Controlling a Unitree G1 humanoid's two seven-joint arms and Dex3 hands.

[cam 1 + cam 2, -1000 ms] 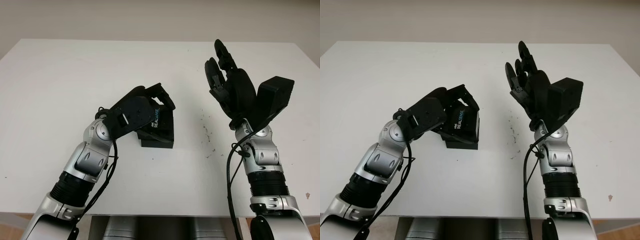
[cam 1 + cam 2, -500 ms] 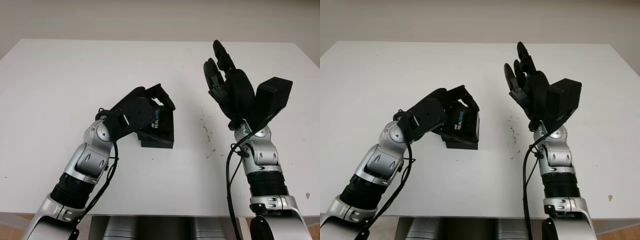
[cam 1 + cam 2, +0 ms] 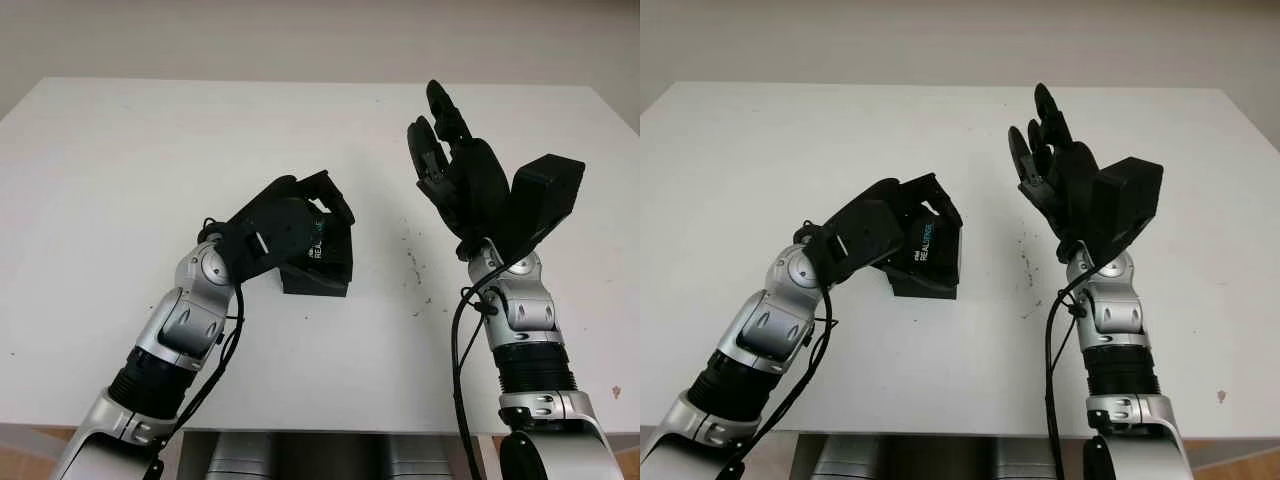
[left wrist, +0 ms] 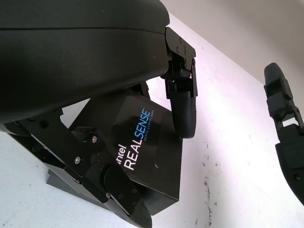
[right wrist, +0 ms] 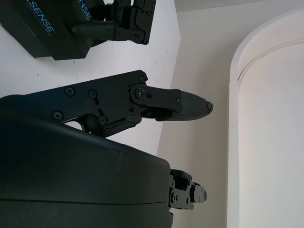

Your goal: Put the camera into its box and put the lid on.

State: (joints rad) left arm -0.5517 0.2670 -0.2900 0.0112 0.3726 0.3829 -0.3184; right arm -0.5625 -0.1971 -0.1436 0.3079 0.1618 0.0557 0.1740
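1. A white worktop (image 3: 120, 170) is spanning nearly the whole head view, carrying everything in play, with a scatter of small dark specks (image 3: 412, 265) lying on it just right of centre.

2. The right arm is coming up from 5 o'clock, and the right hand (image 3: 450, 150) is standing raised at about 2 o'clock from the centre, well apart from the box. It is open and holding nothing, its fingers (image 5: 183, 105) pointing away from the robot.

3. The left arm is entering from 7 o'clock and reaching toward the centre, where the left hand (image 3: 290, 220) is sitting over the box. Its fingers (image 4: 183, 111) are curling down around the lid, one at the far edge and another along the near side, so the hand is gripping it.

4. The black box (image 3: 318, 272) is resting on the worktop just left of centre, at about 9 o'clock from the specks. Its base is showing as a dark slab under the hand.

5. The lid (image 4: 142, 152), printed with "intel REALSENSE" in white and blue, is sitting tilted on the base rather than flush, its lettered face turned up toward the robot. Whether the camera is lying inside cannot be told.
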